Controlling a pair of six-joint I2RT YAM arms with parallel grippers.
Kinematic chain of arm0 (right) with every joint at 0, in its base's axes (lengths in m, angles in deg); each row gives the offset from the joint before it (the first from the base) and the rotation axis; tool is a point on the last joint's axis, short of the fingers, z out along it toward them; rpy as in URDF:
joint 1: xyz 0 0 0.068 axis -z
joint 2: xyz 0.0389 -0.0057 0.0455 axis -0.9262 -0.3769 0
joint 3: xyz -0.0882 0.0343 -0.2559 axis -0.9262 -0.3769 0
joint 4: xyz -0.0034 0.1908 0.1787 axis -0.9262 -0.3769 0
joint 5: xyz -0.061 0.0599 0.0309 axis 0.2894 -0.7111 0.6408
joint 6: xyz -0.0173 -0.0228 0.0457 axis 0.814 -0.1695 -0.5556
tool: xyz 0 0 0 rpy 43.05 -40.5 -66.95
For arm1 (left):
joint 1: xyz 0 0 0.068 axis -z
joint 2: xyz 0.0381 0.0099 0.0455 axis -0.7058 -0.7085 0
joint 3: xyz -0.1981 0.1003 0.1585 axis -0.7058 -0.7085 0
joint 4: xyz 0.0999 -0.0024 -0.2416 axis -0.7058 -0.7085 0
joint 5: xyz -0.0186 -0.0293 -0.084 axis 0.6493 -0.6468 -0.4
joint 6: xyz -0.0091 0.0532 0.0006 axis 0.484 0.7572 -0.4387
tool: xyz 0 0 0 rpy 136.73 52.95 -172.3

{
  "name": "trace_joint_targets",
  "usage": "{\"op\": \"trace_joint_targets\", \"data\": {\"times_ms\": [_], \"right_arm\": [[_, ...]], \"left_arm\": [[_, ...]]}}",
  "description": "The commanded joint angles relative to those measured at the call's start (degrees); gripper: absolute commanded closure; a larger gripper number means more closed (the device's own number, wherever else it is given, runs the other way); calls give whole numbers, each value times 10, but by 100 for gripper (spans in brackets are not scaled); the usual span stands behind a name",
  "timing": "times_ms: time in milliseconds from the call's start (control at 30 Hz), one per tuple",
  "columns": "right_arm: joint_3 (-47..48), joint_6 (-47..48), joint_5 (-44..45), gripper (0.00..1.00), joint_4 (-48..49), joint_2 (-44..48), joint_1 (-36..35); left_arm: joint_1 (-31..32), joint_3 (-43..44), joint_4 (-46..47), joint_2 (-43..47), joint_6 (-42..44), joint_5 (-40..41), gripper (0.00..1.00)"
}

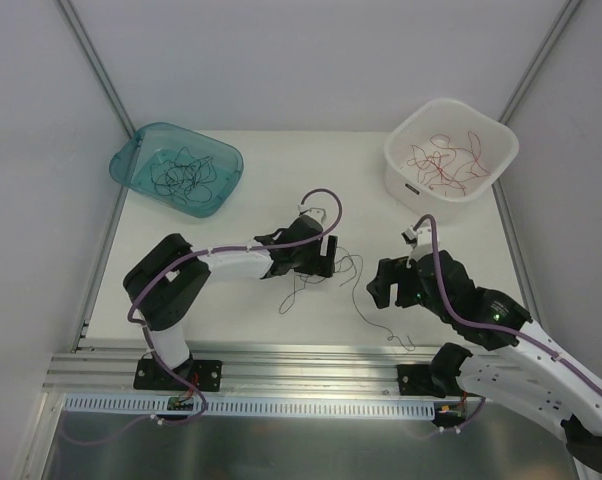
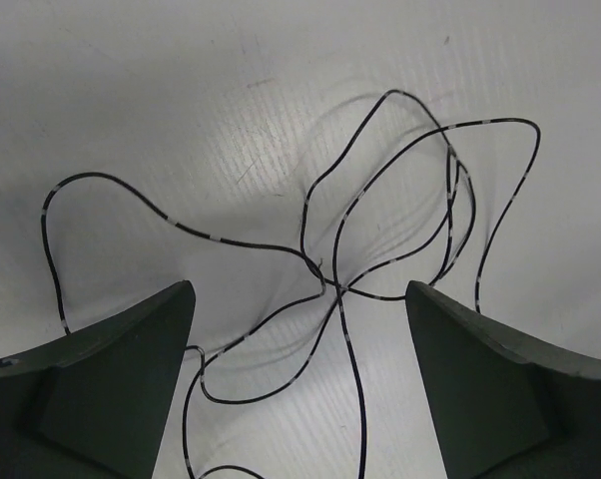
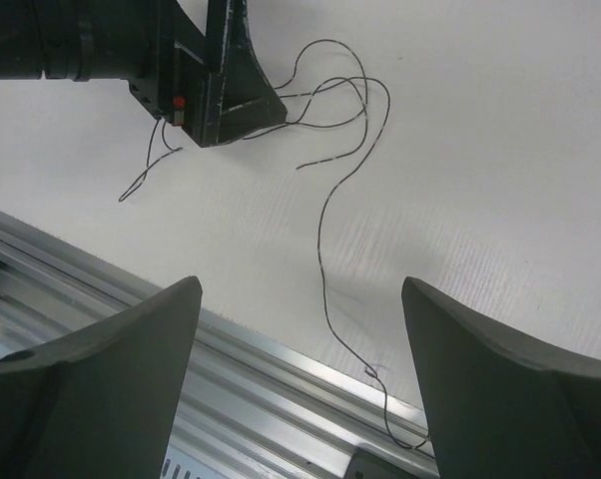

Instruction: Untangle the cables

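Near edge: metal rail (image 1: 281, 370) w/ both arm bases bolted on. One long strand (image 3: 320, 239), black, trails from the tangle toward it. Its end lies at the rail, just by the right arm's base.

Right fingers (image 1: 389, 285) are spread wide w/ nothing btwn them, above bare tabletop (image 1: 251, 200) & that strand, apart from it.

Left fingers (image 1: 319, 264) are also spread wide, holding nothing, right over the black tangle (image 2: 325, 264). It's a loose, flat bunch of thin loops lying mid-tabletop, the loops crossing at one spot btwn the 2 finger tips in the left wrist view. Can't tell if the tips touch any wire. Some loops stick out to the right of the left fingers, & a smaller bit on the near side.

Far left: teal bin (image 1: 224, 175) w/ black wires (image 1: 181, 172) inside. Far right: white bin (image 1: 406, 180) w/ red wires (image 1: 446, 160) inside. The 2 bins sit well apart.
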Motion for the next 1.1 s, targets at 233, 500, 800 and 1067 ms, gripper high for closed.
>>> {"op": "trace_joint_targets", "data": {"times_ms": [233,500,800,1067], "right_arm": [[-14,-22,3,14,-1,19,-1],[-16,-25,6,14,-14,28,0],[-13,-26,33,9,-56,49,0],[-10,-28,70,0,-103,81,0]], "left_arm": [[8,46,-31,-59,-19,49,50],[8,44,-51,-31,-12,82,100],[-15,98,-140,151,45,97,100],[-117,204,-232,286,77,58,100]]}}
